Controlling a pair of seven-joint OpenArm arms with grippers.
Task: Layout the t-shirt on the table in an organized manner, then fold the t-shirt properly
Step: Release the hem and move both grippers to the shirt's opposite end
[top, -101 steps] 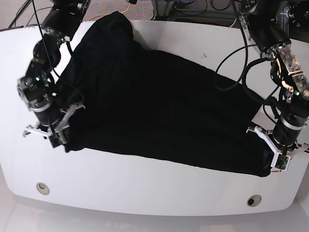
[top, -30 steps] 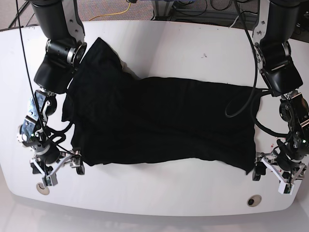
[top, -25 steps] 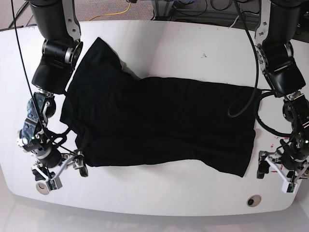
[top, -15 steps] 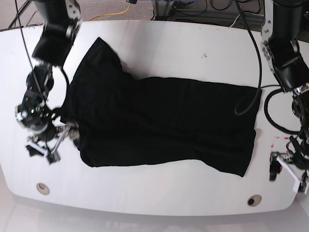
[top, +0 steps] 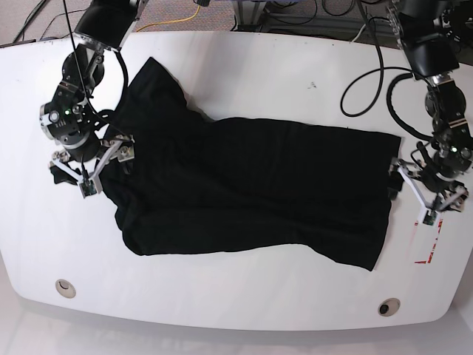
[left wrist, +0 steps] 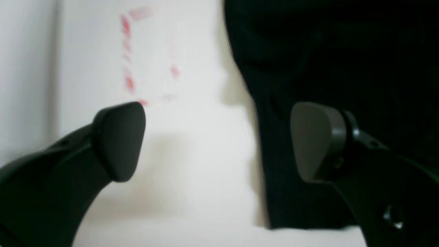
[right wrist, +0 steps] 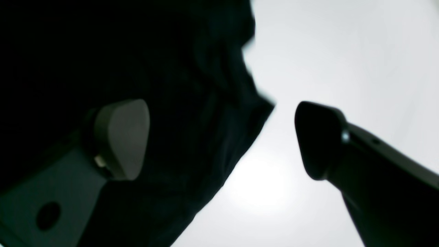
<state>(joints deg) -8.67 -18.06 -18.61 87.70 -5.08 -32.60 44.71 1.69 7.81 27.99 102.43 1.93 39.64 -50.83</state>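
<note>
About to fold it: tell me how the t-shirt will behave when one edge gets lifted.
The t-shirt looks limp: wrinkled and lying flat on the table, so a lifted edge would likely drape and drag the rest along. The glossy surface suggests it may slide rather than stay put.

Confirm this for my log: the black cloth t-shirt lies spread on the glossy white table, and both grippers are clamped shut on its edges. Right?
Not quite. The black cloth t-shirt lies spread on the glossy white table, but the left gripper and right gripper are open, holding nothing, as both wrist views show.
</note>
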